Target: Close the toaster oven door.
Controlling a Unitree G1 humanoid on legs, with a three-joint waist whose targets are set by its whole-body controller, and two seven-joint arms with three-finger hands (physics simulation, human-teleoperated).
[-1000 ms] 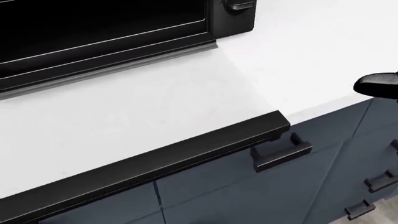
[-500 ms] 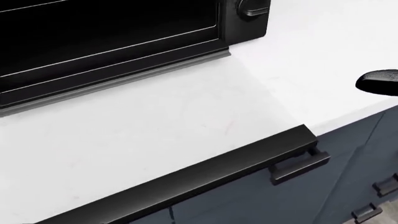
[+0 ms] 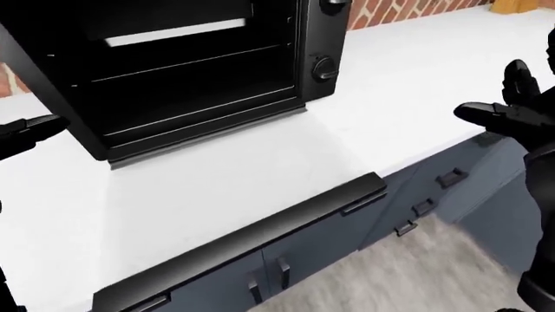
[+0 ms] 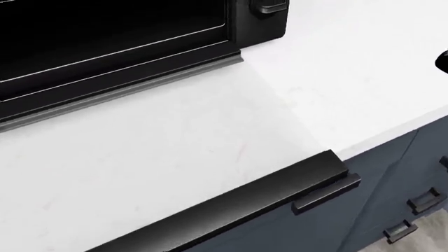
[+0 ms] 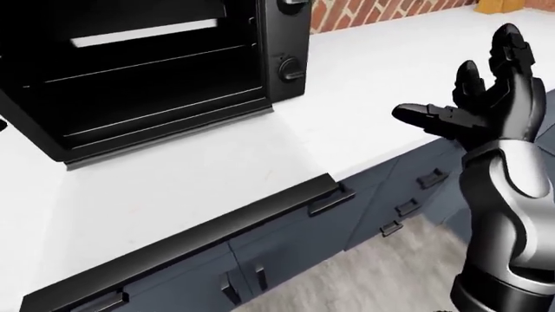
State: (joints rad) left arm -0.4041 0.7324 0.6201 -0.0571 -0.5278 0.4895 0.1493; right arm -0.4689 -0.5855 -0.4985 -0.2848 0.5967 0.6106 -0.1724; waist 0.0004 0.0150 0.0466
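White counter (image 3: 260,169) filled most of each view, with a red brick wall (image 5: 382,10) behind it at the top right and dark blue cabinets (image 5: 364,195) with black handles below its edge. Grey floor (image 3: 408,273) showed at the bottom of the eye views.

The toaster oven (image 3: 200,71) stood on the counter in the upper left of the views. Its inside was open to see, dark, with thin wire racks, and two knobs (image 3: 323,67) sat on its right panel. The door (image 3: 252,244) was fully down: a long black bar lay along the counter edge, near the bottom of the views, well apart from the oven body.

The right hand (image 5: 477,107) was raised at the right side of the right-eye view, above the counter edge, fingers spread and pointing up, holding nothing and touching nothing. The left hand (image 3: 26,130) showed only a little at the left edge of the left-eye view, beside the oven; I cannot tell if it was spread or closed.
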